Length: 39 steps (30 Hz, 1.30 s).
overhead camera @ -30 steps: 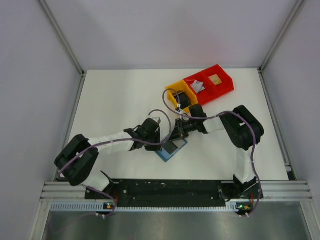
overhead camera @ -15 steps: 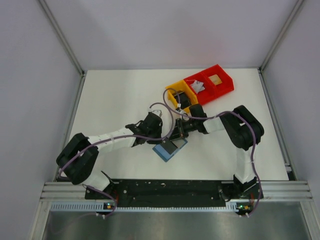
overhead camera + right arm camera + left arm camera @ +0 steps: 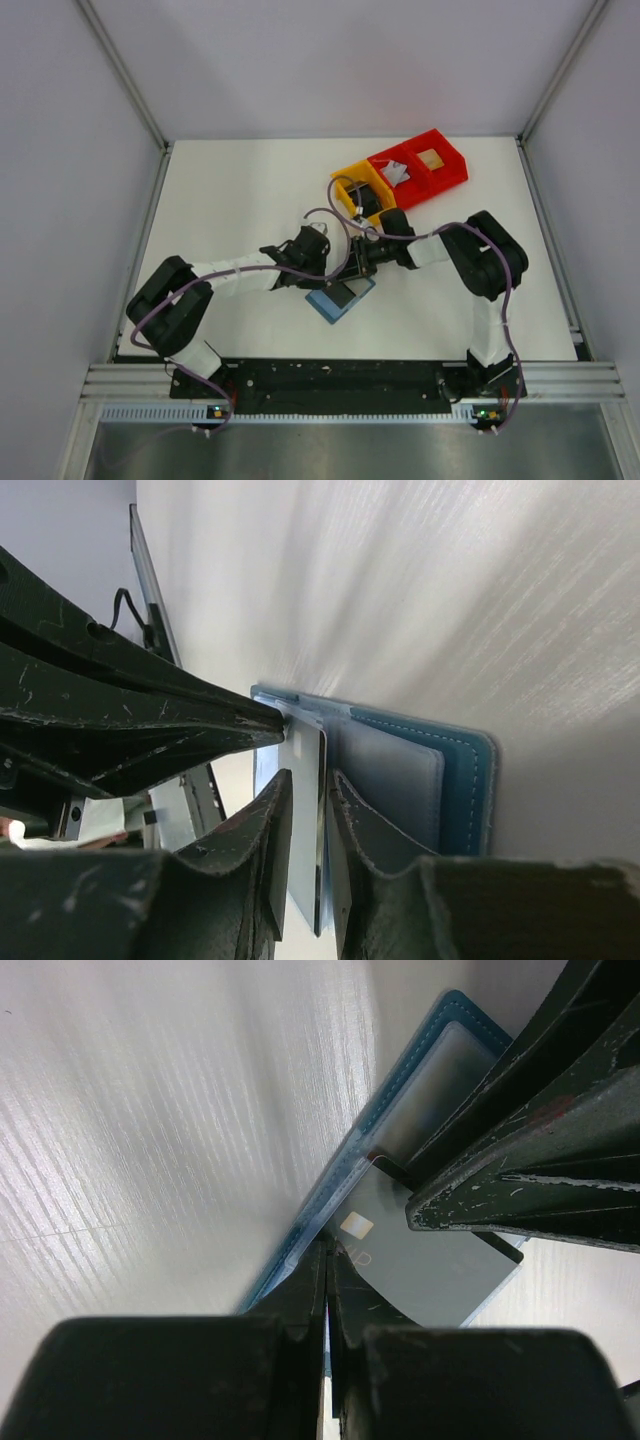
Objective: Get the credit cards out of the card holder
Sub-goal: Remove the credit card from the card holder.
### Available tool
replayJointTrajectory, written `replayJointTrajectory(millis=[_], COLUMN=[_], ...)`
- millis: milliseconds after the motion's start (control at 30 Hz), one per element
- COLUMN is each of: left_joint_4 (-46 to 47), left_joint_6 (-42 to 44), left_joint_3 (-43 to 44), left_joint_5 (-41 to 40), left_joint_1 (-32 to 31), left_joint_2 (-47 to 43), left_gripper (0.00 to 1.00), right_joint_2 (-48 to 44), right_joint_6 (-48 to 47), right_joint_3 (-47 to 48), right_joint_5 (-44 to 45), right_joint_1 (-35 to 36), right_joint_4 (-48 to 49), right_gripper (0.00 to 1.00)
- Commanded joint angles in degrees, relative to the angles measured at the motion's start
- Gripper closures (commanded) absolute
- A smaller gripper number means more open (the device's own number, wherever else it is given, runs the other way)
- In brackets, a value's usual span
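The card holder (image 3: 338, 302) lies on the table (image 3: 230, 200), a credit card (image 3: 430, 1278) on it. The bins (image 3: 440, 186) stand behind it.

Nothing can be read with certainty. On the dark grey thin plastic card (image 3: 430, 1280) in the teal-blue folding card holder (image 3: 430, 1090), faint pale lettering (image 3: 366, 1260) is seen beside a small gold chip (image 3: 356, 1225), too blurred to be made out.

My card holder (image 3: 470, 780) is teal with pale stitching, grey-blue inside. The card (image 3: 420, 1270) is dark grey with a gold chip. My fingers (image 3: 250, 860) are scuffed black. There is a red bin (image 3: 440, 185), a yellow bin (image 3: 350, 172), a white table (image 3: 240, 200).
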Motion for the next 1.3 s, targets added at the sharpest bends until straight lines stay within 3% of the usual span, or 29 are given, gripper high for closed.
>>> replayJointTrajectory(millis=[0, 233, 667, 1000, 1267], left_joint_4=[-1.3, -0.4, -0.5, 0.5, 0.7], left_joint_6=[-1.2, -1.9, -2.0, -2.3, -2.0], left_joint_3=[-2.6, -5.3, -5.9, -6.7, -6.9], left_joint_5=[1.1, 1.8, 2.1, 4.3, 5.2], left_joint_1=[-0.1, -0.1, -0.1, -0.1, -0.1], left_joint_2=[1.5, 0.0, -0.3, -0.4, -0.9], left_gripper=[1.0, 1.0, 1.0, 1.0, 1.0], right_joint_2=[-1.3, -1.0, -1.2, -1.8, -3.1], right_joint_6=[1.1, 0.1, 3.4, -1.4, -10.3], right_joint_3=[-1.8, -2.0, -4.1, -2.8, 0.0], right_joint_5=[0.6, 1.7, -1.6, 1.9, 10.8], right_joint_1=[-1.1, -1.7, -2.6, -2.6, -1.2], right_joint_4=[4.1, 3.0, 10.0, 1.2, -14.1], right_gripper=[0.8, 0.97, 1.0, 0.99, 0.99])
